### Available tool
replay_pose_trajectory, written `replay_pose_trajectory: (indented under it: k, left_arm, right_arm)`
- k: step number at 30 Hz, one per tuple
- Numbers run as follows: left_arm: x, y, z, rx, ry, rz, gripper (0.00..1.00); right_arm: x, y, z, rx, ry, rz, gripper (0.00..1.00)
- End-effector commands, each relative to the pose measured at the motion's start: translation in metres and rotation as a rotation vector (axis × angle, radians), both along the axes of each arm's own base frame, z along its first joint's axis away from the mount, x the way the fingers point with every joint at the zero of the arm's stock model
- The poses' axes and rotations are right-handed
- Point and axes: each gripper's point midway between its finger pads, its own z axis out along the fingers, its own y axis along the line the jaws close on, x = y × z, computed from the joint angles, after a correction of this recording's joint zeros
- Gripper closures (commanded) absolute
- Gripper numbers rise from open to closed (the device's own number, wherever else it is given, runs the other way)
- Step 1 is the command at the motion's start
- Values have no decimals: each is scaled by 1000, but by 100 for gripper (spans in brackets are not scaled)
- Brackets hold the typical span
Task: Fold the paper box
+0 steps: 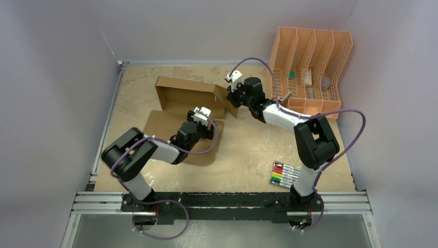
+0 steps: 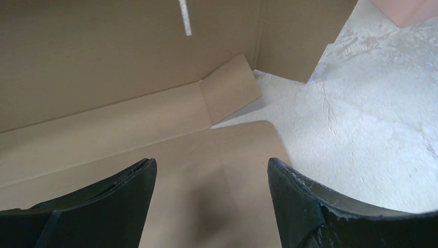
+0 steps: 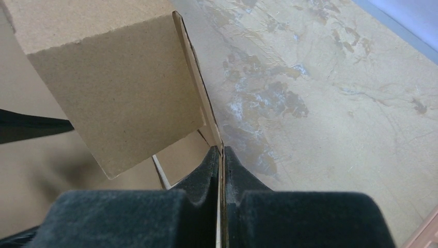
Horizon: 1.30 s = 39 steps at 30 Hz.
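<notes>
The brown cardboard paper box [image 1: 178, 101] lies partly folded at the table's middle left, its far wall and side panels raised and its near panel flat. My left gripper [image 1: 205, 118] is open and hovers low over the flat panel [image 2: 206, 170], holding nothing. My right gripper [image 1: 231, 94] is shut on the thin edge of the box's right side flap [image 3: 129, 88], which stands upright between its fingertips [image 3: 221, 155].
A peach slotted organizer [image 1: 310, 67] with small items stands at the back right. A pack of coloured markers [image 1: 284, 174] lies at the near right. Walls close in the table on the left, back and right.
</notes>
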Motion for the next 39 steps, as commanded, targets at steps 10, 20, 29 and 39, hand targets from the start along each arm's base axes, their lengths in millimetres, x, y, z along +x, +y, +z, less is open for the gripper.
replay_pose_trajectory:
  k: [10, 20, 29, 39]
  left_arm:
    - [54, -36, 15, -208, -202, 158, 21]
    - [62, -50, 5, -174, -138, 135, 23]
    - [47, -26, -17, -112, -46, 201, 24]
    - [55, -30, -13, -97, -87, 199, 29]
  right_arm:
    - [-16, 2, -21, -51, 67, 54, 100]
    - [-16, 5, -12, -45, 52, 69, 100]
    - [-37, 6, -13, -66, 48, 109, 100]
    - [-65, 13, -20, -68, 87, 207, 100]
